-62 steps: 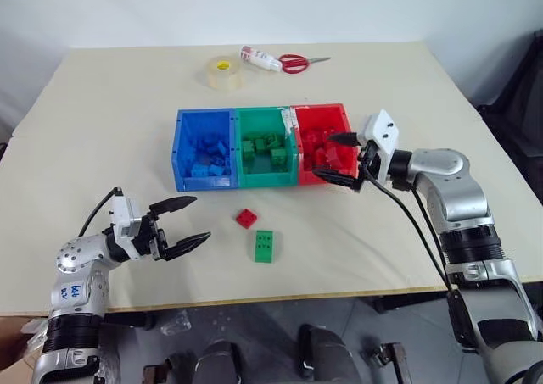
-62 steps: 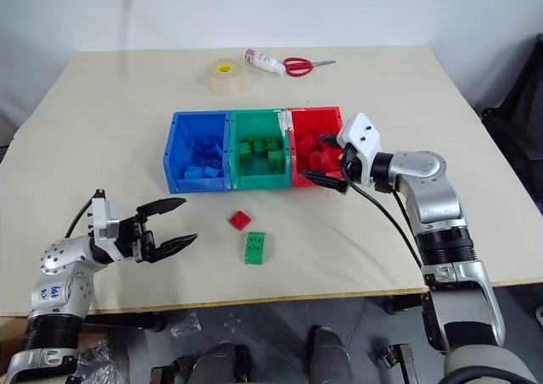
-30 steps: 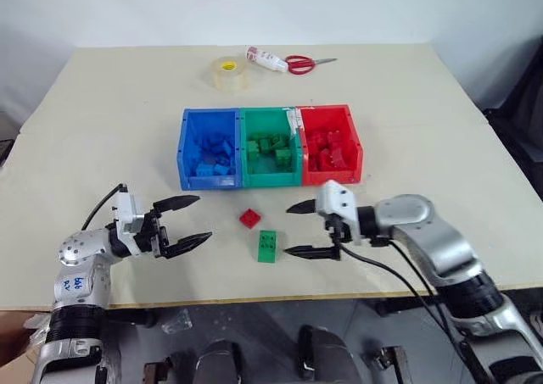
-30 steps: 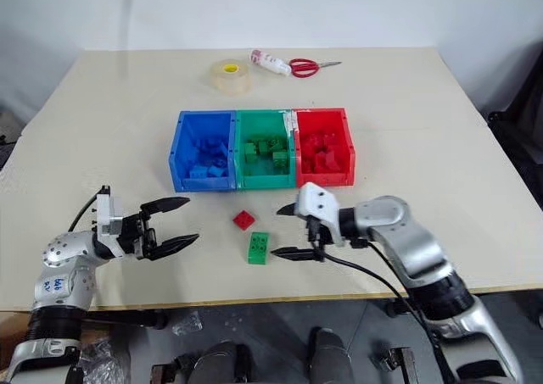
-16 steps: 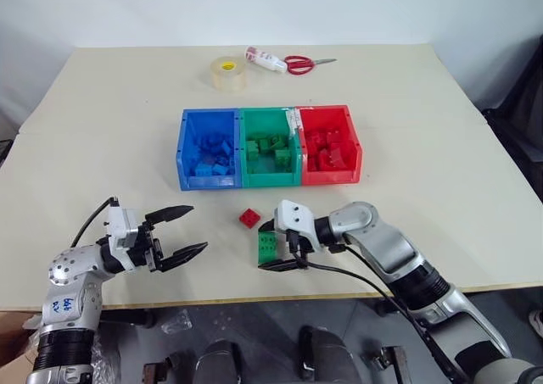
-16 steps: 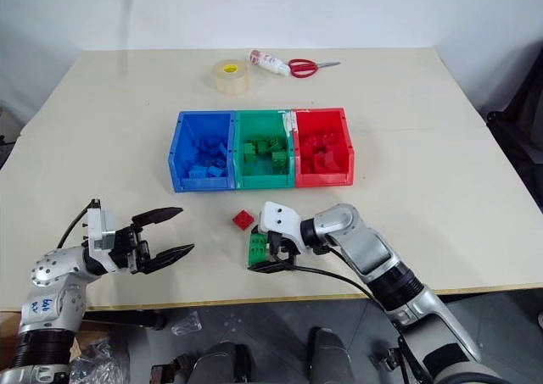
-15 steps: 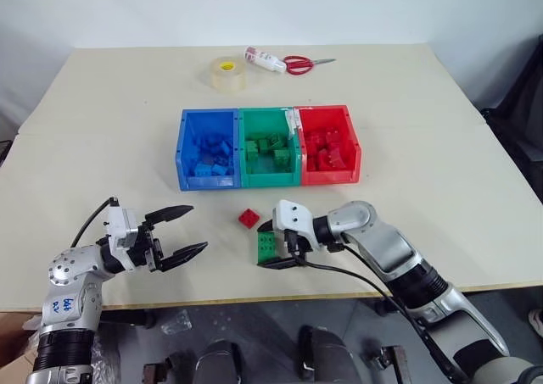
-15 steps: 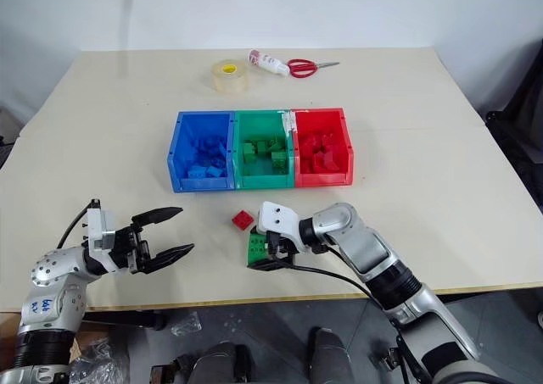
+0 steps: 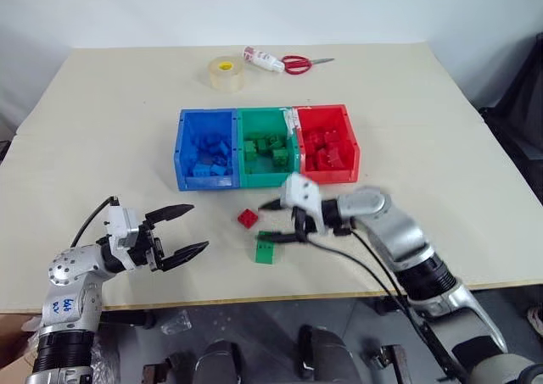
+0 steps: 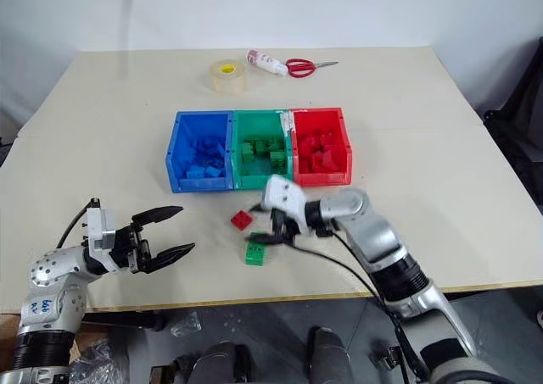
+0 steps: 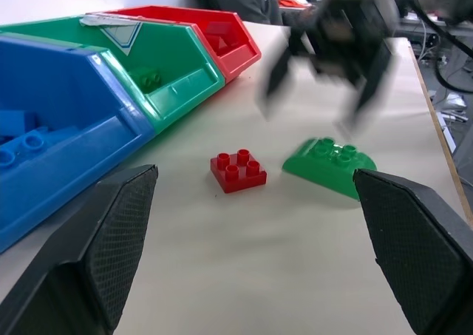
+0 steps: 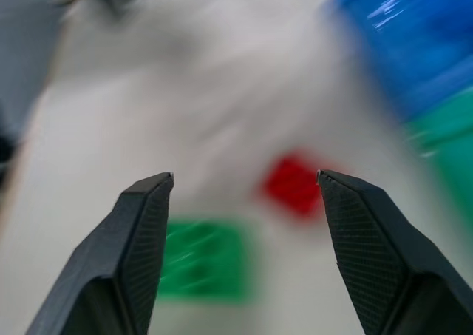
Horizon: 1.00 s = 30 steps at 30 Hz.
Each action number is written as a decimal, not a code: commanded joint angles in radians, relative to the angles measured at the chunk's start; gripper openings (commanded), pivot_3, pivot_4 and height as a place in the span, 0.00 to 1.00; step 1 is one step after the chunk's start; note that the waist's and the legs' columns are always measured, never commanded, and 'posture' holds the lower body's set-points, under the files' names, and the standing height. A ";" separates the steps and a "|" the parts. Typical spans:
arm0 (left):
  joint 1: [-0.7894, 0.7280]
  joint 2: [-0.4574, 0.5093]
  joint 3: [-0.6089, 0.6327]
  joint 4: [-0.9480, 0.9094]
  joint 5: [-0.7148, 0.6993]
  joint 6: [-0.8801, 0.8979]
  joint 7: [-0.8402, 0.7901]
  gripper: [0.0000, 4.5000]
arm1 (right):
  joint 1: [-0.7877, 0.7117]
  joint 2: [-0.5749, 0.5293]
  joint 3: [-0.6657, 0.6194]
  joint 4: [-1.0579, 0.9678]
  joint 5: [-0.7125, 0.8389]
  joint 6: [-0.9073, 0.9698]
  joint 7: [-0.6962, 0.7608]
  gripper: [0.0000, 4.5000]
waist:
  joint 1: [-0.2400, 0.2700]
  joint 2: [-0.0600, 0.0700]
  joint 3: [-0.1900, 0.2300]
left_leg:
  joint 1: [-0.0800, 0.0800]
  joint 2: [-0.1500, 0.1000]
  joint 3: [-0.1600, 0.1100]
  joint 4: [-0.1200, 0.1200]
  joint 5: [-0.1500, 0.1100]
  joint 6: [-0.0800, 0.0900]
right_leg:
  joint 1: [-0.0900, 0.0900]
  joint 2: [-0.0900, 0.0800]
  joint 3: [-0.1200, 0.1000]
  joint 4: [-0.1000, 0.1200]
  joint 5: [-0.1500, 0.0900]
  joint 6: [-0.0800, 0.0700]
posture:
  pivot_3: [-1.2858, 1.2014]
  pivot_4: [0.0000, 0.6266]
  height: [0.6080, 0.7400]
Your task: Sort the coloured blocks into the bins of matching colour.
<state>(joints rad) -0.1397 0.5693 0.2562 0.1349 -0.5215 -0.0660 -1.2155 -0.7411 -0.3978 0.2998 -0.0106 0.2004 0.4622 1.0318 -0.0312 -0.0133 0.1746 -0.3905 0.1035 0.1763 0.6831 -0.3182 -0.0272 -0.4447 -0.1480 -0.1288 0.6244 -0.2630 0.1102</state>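
Right gripper (image 9: 273,221) hangs above the table (image 9: 424,147), fingers spread, nothing between them; it points toward the robot's left, just in front of the bins. Green block (image 9: 265,250) lies on the table right below its lower finger, clear of both fingers. Red block (image 9: 247,218) sits just beside the green one, on the side nearer the bins.

Left gripper (image 9: 185,230) hovers low over the near left part of the table, fingers spread wide, empty, well apart from both loose blocks.

Beyond: blue bin (image 9: 206,177), green bin (image 9: 268,178), red bin (image 9: 333,175) joined in a row, each with same-coloured blocks inside. Far edge: tape roll (image 9: 226,73), scissors (image 9: 299,63).
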 commanded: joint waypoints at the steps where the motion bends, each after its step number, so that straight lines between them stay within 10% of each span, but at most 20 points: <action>1: -0.016 0.000 0.005 0.005 -0.016 -0.008 -0.005 1.00 | -0.099 0.014 -0.078 0.080 0.002 -0.035 -0.053 0.74 | 0.000 0.000 0.000 | 0.000 0.000 0.000 0.000 0.000 0.000 | 0.000 0.000 0.000 0.000 0.000 0.000 | 0.52 0.24 1.00; 9: -0.044 -0.002 -0.001 0.032 -0.010 -0.015 -0.008 1.00 | -0.092 -0.038 -0.070 0.093 0.002 -0.051 0.020 0.74 | 0.002 0.000 0.000 | -0.001 0.000 0.000 -0.001 0.000 0.000 | 0.000 0.000 -0.001 -0.002 0.000 0.000 | 0.52 0.24 1.00; 14: -0.039 -0.002 0.001 0.031 -0.012 -0.015 -0.009 1.00 | 0.026 -0.120 -0.035 -0.077 0.045 0.034 0.111 0.99 | 0.002 0.000 0.000 | -0.001 0.000 0.000 -0.001 0.000 0.000 | 0.000 0.000 0.000 -0.002 0.000 0.000 | 0.52 0.24 1.00; 30: -0.001 0.004 -0.016 0.011 -0.021 -0.016 -0.061 1.00 | -0.018 -0.176 0.142 0.086 -0.067 -0.260 0.375 0.99 | -0.002 0.000 0.000 | 0.000 0.000 0.000 -0.001 0.000 0.000 | 0.000 0.000 0.000 -0.002 0.000 0.000 | 0.52 0.24 1.00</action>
<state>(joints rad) -0.1606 0.5628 0.2335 0.1718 -0.5215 -0.0678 -1.2532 -0.7238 -0.5815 0.4324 0.0482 0.1514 0.2729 1.3678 -0.0332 -0.0133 0.1747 -0.3909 0.1034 0.1767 0.6824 -0.3183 -0.0272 -0.4446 -0.1480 -0.1293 0.6226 -0.2629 0.1104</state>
